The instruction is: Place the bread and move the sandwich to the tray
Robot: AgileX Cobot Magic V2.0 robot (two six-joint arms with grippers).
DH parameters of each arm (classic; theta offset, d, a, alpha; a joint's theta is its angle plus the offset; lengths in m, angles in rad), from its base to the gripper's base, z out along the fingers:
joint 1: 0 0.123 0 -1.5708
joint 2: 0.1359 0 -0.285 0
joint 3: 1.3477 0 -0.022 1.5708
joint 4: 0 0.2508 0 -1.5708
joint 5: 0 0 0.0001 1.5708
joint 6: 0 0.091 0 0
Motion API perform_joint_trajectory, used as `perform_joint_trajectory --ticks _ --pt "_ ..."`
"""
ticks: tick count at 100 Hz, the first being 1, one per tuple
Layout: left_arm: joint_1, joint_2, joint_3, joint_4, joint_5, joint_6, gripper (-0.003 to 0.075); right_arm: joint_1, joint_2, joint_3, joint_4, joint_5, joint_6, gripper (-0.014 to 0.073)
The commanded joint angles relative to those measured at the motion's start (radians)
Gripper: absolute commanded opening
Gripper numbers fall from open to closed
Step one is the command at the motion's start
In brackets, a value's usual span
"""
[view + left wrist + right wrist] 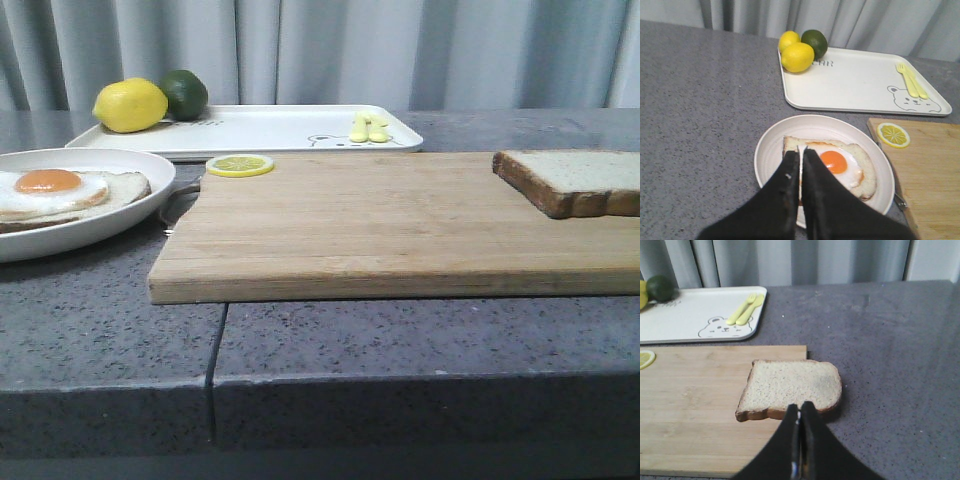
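Lying flat at the board's (380,225) right end, the bread (790,388) overhung the edge, long axis left-right; a push might have tipped it onto the worktop (890,340). Both hands, left (801,172) and right (799,422), were pressed together, empty. Sandwich (837,165) sat on plate (770,150), near the tray (855,85).

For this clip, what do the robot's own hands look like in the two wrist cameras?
Both look alike. The left hand and the right hand each show two matte black fingers, wide at the base and tapering to narrow tips, with smooth, slightly curved outer faces. A thin pale strip shows along the inner edges. No cables, labels or markings are visible, and the arms themselves are out of frame in every view.
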Motion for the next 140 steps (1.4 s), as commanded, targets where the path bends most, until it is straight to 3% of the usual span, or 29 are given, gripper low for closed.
perform_joint_trajectory --ticks 1,41,50,64,79,88,140 --pt "-0.002 0.088 -0.103 -0.063 0.004 -0.007 -0.0019 -0.006 0.085 -0.093 0.005 0.002 0.002 -0.0067" --pt "-0.002 0.246 -0.159 -0.098 0.06 -0.001 -0.0017 -0.006 0.213 -0.129 0.029 0.008 0.002 -0.0064" --pt "-0.002 0.246 -0.159 -0.098 0.051 0.013 0.0005 -0.006 0.213 -0.129 0.03 0.008 0.002 -0.0029" --pt "-0.002 0.246 -0.159 -0.1 0.051 0.058 0.0164 -0.006 0.213 -0.129 0.03 0.001 0.002 0.0186" --pt "-0.002 0.246 -0.159 -0.1 0.058 0.058 0.045 -0.006 0.213 -0.129 0.03 -0.015 0.002 0.0512" --pt "-0.002 0.246 -0.159 -0.1 0.061 0.058 0.0574 -0.006 0.213 -0.129 0.03 -0.025 0.002 0.0598" --pt "-0.002 0.246 -0.159 -0.1 0.061 0.058 0.0597 -0.006 0.213 -0.129 0.031 -0.032 0.002 0.0603"
